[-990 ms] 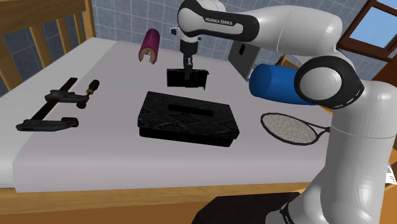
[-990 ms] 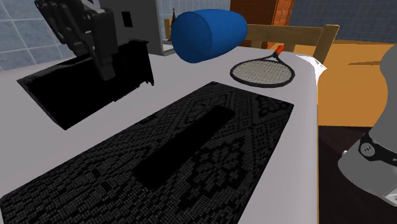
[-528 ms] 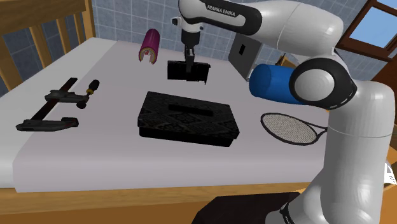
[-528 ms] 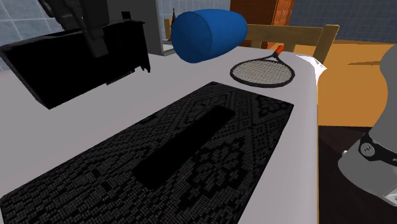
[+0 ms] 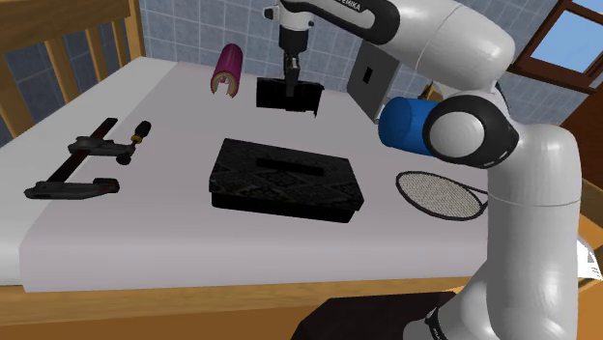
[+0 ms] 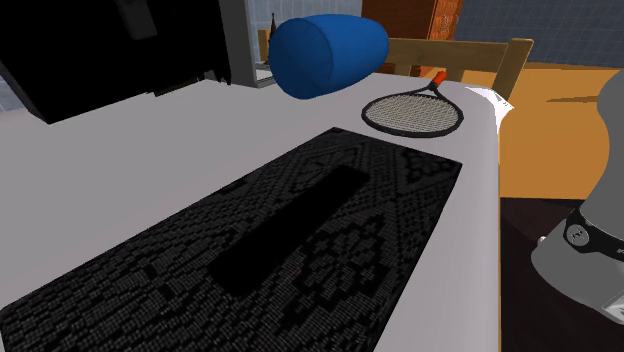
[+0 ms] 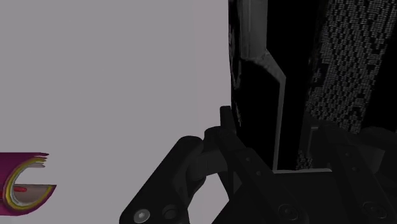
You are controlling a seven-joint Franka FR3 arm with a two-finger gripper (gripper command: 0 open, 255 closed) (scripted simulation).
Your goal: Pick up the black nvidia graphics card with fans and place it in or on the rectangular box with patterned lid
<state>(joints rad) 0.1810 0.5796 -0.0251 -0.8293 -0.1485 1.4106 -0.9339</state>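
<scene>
Card is going up. The gripper (image 5: 290, 75) is clamped shut on the top edge of the black graphics card (image 5: 288, 95). It is carrying the card higher than half a second ago and clearly higher than a second ago. The card is now hanging clear of the table (image 5: 145, 227), over its far part, beyond the far edge of the patterned box (image 5: 285, 179).

In the second exterior view the card (image 6: 100, 50) is sliding up into the top left corner. The wrist view is showing the fingers pressing the card (image 7: 254, 95) from both sides, with the box lid (image 7: 350, 63) below.

Nothing else is moving:
- The box is sitting at the table's middle.
- The maroon tube (image 5: 228, 70) is lying near the far edge.
- The black clamp (image 5: 82, 164) is lying near the edge at the shoulder view's left.
- The blue cylinder (image 5: 401, 126) and the racket (image 5: 440, 193) are lying near the edge at the shoulder view's right.
- A grey panel (image 5: 372, 82) is leaning behind the cylinder.

Around the table, wooden chairs (image 5: 58, 48) are standing against a blue tiled wall (image 5: 193, 24), and a wood-framed window (image 5: 560, 48) is showing at the shoulder view's top right.
</scene>
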